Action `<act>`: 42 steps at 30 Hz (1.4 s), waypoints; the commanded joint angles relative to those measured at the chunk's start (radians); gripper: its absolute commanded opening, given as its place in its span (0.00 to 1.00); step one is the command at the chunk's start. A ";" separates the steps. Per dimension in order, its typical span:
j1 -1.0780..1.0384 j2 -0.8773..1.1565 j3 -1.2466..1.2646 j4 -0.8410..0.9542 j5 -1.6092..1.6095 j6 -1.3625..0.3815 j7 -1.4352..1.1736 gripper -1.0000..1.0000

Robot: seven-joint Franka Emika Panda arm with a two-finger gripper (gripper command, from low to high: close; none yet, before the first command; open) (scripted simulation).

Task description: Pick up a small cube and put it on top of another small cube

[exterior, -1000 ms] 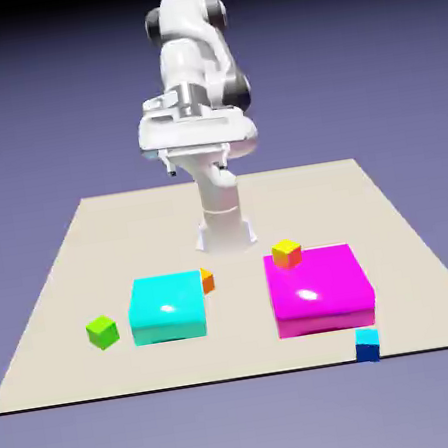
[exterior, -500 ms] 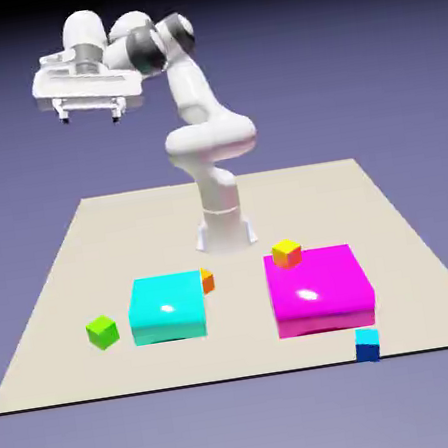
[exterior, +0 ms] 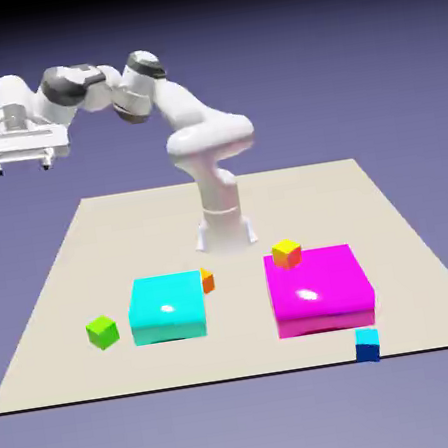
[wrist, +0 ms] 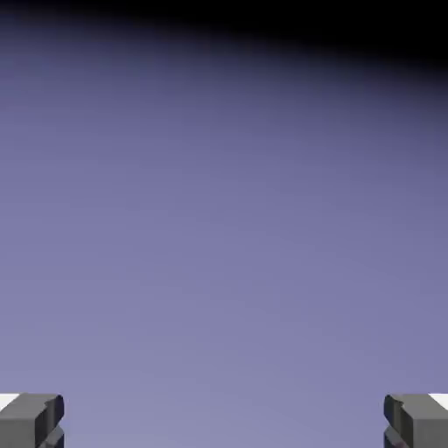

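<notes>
The small lime-green cube rests on the table near the exterior view's left, just beside the big cyan block. My gripper hangs high above and beyond the table's left edge, far from the cube, open and holding nothing. In the hand view the two grey fingertips stand wide apart at the bottom corners, with only the blue-violet backdrop between them. No cube shows in the hand view.
A big magenta block lies right of the cyan one. A tiny orange-and-yellow cube sits at its far corner, another orange cube peeks from behind the cyan block, and a tiny cyan-and-blue cube sits at the table's front edge.
The arm has swung from above its base out to the exterior view's left, carrying the open gripper high past the table's left edge. The cubes and blocks have not moved.
</notes>
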 commanded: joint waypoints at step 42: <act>0.323 -0.076 -0.458 -0.326 0.110 -0.063 -0.606 0.00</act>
